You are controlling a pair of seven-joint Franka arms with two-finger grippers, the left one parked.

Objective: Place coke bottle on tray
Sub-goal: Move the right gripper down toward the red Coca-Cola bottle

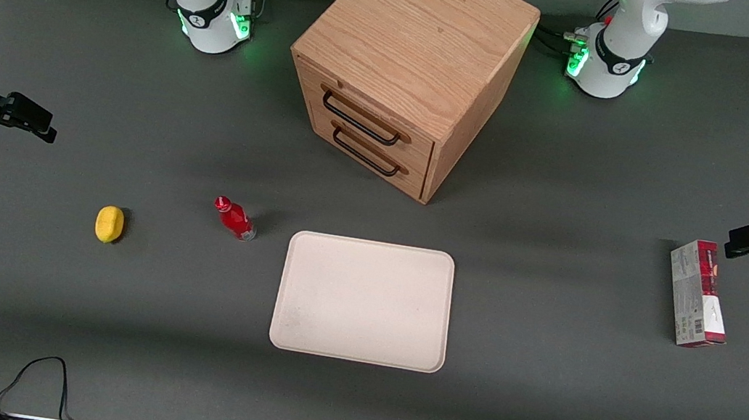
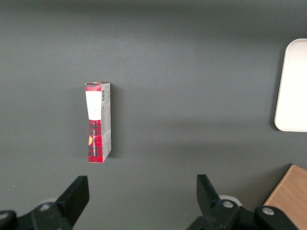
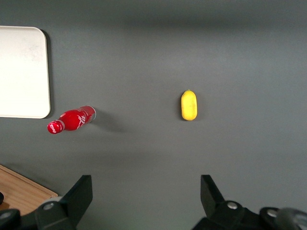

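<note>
- Front view: tray point(image 1: 363, 301) lies on the counter point(image 1: 537, 409), bare.
- End effector point(image 3: 146, 194) hangs released, high and well apart from the tray.
- Bottle point(image 1: 235, 218) lies just beside the tray; likely light, stiff, slick, so grip mid-body.

A red and grey carton point(image 2: 98, 122) lies flat on the dark bench point(image 2: 192, 72). Well apart from it, the rounded edge of the cream tray point(image 2: 293, 86) shows, with a wooden cabinet corner point(image 2: 290, 196) nearby.
</note>
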